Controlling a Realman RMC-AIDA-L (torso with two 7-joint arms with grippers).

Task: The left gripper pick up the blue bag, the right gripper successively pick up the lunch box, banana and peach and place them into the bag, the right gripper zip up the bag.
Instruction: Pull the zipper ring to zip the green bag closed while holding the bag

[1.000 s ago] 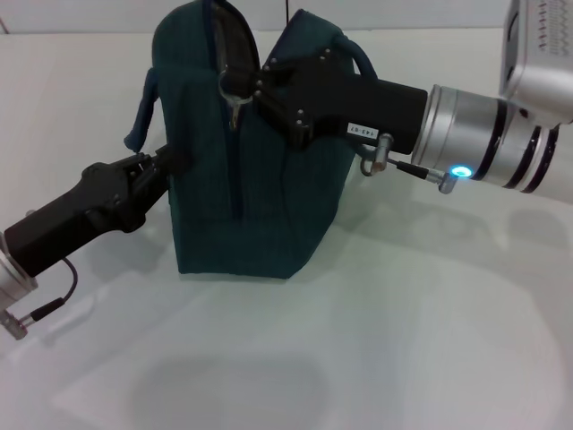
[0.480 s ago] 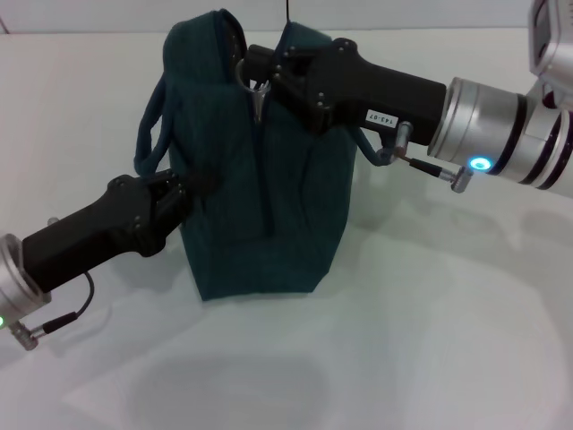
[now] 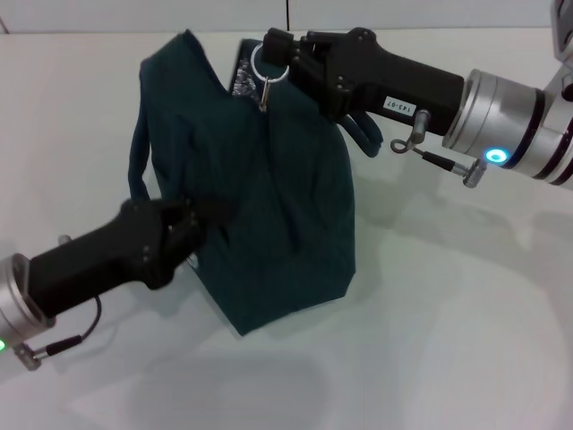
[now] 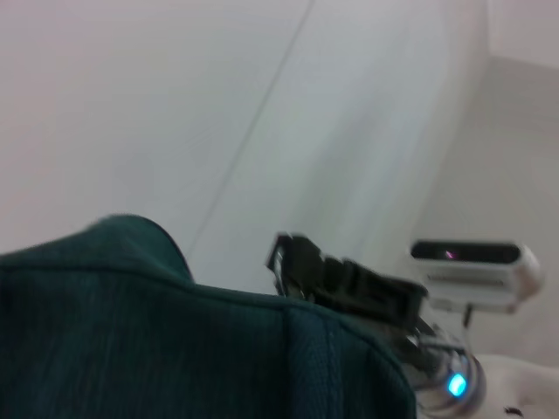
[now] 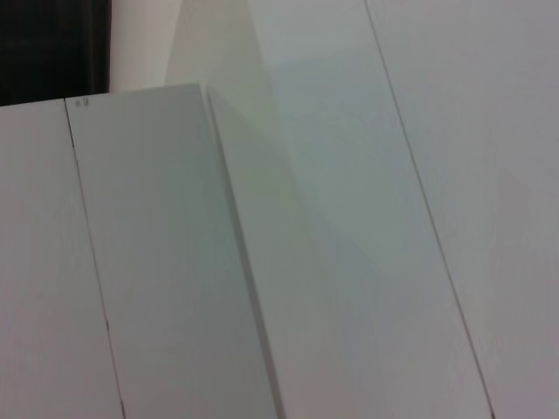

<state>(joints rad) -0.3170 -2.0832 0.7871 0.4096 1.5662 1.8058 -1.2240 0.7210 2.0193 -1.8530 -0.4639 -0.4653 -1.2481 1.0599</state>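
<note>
The left gripper [image 3: 208, 213] comes in low from the robot's left and is clamped on the near side panel of the blue bag [image 3: 269, 206], its dark fingers [image 3: 183, 224] pinched into a fold of the cloth. Just above that gripper a carry strap [image 3: 139, 161] loops down the bag's side. The bag stands tilted on the white table [image 3: 430, 313], its top leaning toward the left gripper and its base resting on the surface beside it.

At the bag's top, directly ahead of the right gripper [image 3: 269, 54], a metal ring [image 3: 267, 64] hangs with the zip pull [image 3: 263, 97] dangling below it. The ring sits right at the right gripper's tip (whether the fingers are closed on it or merely against it I cannot tell). A second strap [image 3: 363, 134] curls out beneath that gripper's dark body.

In the left wrist view the bag's cloth [image 4: 175, 349] fills the foreground, with the right gripper [image 4: 284, 262] beyond its upper edge.
</note>
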